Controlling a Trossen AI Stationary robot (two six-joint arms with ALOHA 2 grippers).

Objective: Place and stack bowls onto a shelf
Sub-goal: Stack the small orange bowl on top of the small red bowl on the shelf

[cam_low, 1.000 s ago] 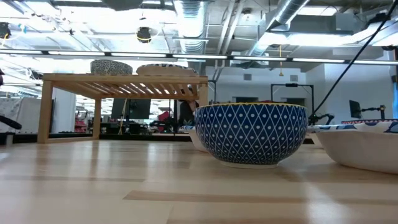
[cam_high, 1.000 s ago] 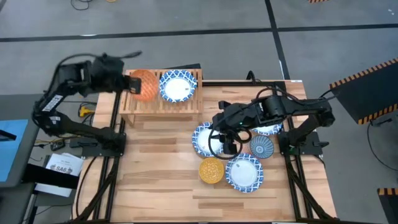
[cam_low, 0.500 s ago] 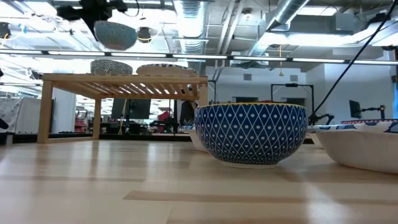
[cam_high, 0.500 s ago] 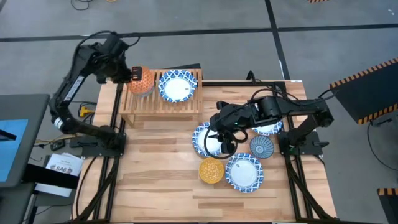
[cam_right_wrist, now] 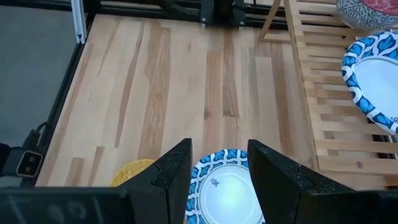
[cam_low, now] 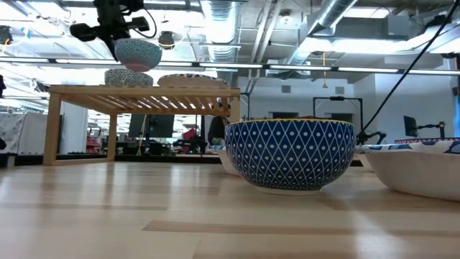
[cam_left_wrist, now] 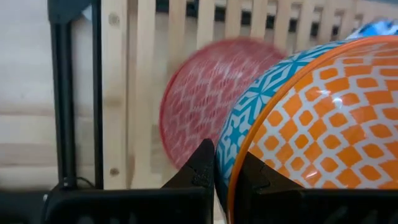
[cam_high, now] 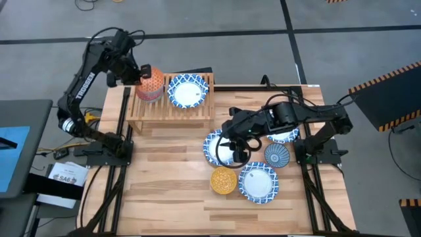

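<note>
My left gripper (cam_high: 137, 76) is shut on an orange bowl (cam_high: 150, 84) with a teal-and-white outside (cam_low: 138, 54). It hangs just above a red bowl (cam_left_wrist: 202, 102) that sits on the left end of the light-wood shelf (cam_high: 172, 108). A wide blue-and-white bowl (cam_high: 187, 91) rests on the slats beside it. My right gripper (cam_high: 235, 148) hovers open over another blue-and-white bowl (cam_right_wrist: 225, 186) on the table, a finger on either side of it in the right wrist view. My left gripper pinches the orange bowl's rim (cam_left_wrist: 229, 186), one finger on the teal outer wall (cam_left_wrist: 200, 169) and one inside (cam_left_wrist: 252, 177). The fingers come from above, slanting down. The bowl hangs below them, lifted clear, its mouth up and slightly tipped, above the red bowl.
On the table stand a yellow bowl (cam_high: 223, 180), a blue-and-white bowl (cam_high: 258, 182), a small dark blue bowl (cam_high: 277, 155) and a blue-and-white bowl (cam_high: 284, 137) partly under the right arm. Bare wood lies at the table's near left (cam_high: 164, 178).
My left gripper has sunk over the shelf's left end, rolling as it went. The orange bowl came with it, turned from tipped to nearly mouth-up, and now hangs close above the red bowl.
</note>
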